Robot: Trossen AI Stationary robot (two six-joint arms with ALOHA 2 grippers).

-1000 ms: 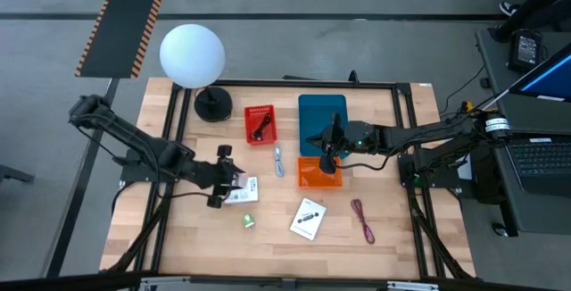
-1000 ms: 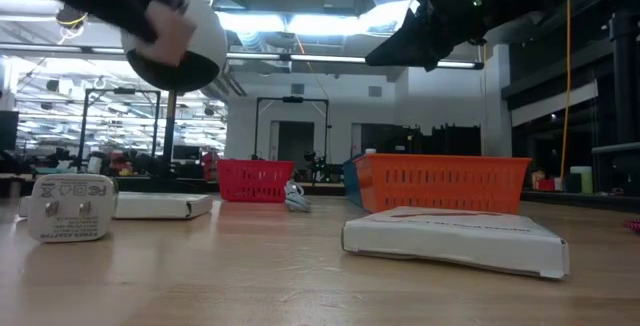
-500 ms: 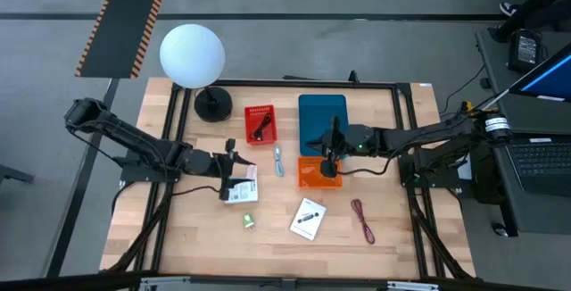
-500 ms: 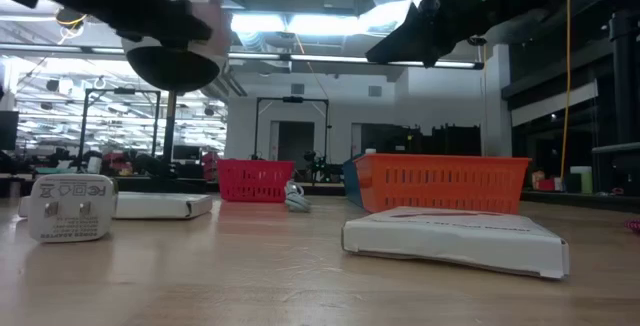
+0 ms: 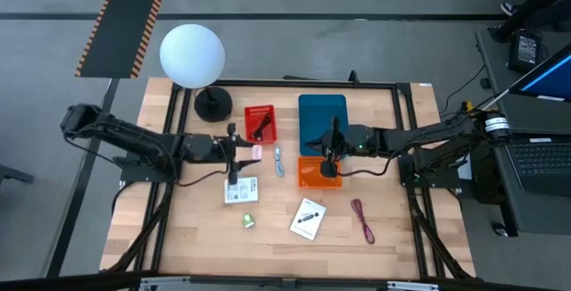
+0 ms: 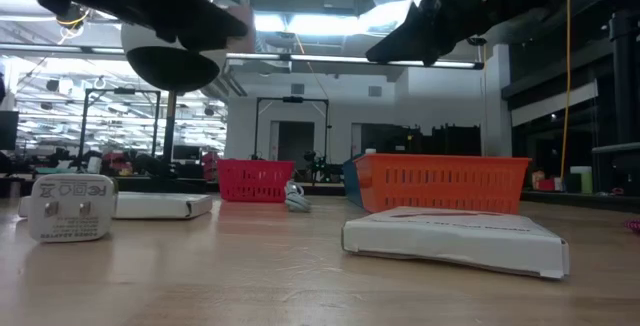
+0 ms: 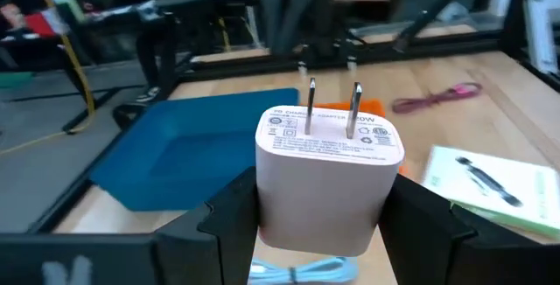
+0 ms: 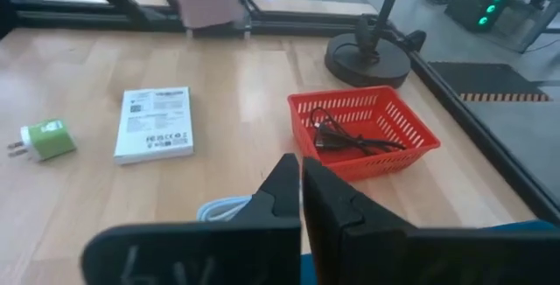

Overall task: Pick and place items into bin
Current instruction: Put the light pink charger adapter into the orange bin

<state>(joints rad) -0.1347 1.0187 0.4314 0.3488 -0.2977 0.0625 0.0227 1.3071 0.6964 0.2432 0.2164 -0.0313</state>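
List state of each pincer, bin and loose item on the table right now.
left pincer: shut on pink wall charger, held above table
right pincer: shut, empty, over blue bin
red bin: holds black cable
blue bin: looks empty
green charger: lying on table
maroon cable: loose on table

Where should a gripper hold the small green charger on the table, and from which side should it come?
Come straight down from above and close on the two flat side faces of the green charger, across its body. It lies flat on the table, apart from the white box, and its metal prongs stick out of one end, so keep clear of that end.
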